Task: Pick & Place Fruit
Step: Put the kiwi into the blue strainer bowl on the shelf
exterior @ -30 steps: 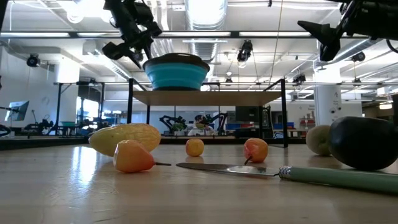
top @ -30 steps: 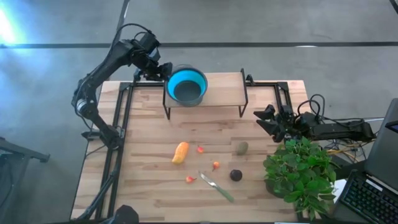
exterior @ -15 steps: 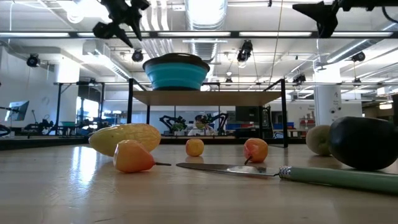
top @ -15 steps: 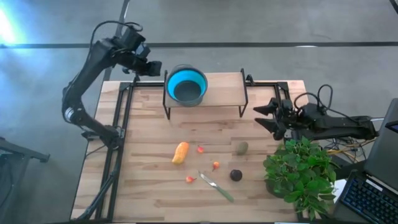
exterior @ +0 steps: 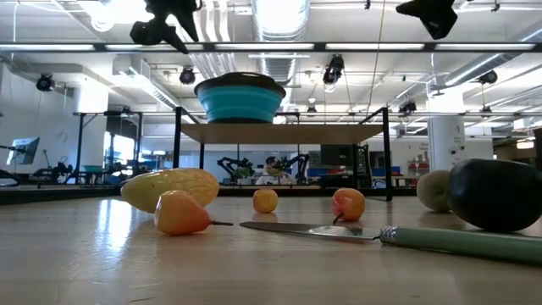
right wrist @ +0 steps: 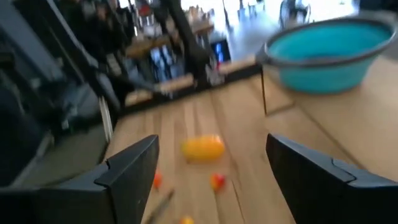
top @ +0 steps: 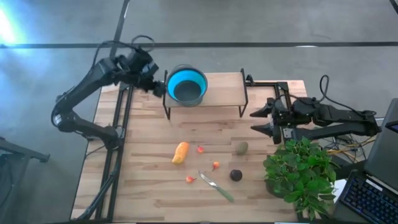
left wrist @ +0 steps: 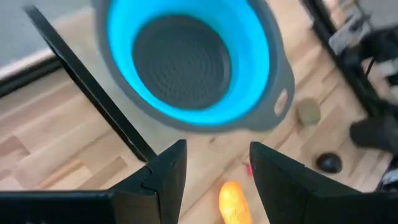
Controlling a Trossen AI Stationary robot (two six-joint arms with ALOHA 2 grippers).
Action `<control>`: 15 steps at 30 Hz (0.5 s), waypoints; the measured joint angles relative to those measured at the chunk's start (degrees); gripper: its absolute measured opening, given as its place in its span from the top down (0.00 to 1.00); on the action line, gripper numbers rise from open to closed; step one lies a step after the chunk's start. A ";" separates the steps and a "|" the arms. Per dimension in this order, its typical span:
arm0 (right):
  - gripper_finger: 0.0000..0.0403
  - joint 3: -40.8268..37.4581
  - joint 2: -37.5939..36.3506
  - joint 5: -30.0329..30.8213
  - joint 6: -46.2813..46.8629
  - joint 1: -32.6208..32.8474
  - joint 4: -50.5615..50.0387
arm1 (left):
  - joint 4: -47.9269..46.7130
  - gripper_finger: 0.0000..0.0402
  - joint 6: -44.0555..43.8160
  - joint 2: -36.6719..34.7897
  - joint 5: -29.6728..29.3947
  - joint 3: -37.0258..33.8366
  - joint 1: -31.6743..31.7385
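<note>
Wooden table [top: 149,186] held the fruit: orange-yellow piece [top: 180,152], olive-green oval [top: 242,147], dark round one [top: 236,175]. Left gripper [top: 154,87] hung beside the blue bowl [top: 186,86], right gripper [top: 260,121] near the oval, both spread, empty.

A round blue bowl with a grey rim [top: 186,86] sits on a small wooden shelf with thin black metal legs [top: 219,93], and the shelf stands at the far side of the light wooden tabletop [top: 143,180]. A slim knife with a pale green handle [top: 217,186] lies flat on the tabletop near the front. A leafy green plant [top: 300,175] stands at the right edge of the tabletop, and a black keyboard [top: 372,200] lies just past it.
</note>
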 joint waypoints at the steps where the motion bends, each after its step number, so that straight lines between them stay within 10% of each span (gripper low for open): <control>1: 0.29 0.74 0.79 -0.17 -0.10 0.20 -1.88 | 0.38 0.55 -0.44 -0.37 -1.21 -1.17 -1.47; 15: 0.31 5.60 12.03 -4.18 -7.63 4.51 -14.70 | 17.21 0.55 -8.47 -7.65 -5.00 -18.48 -17.54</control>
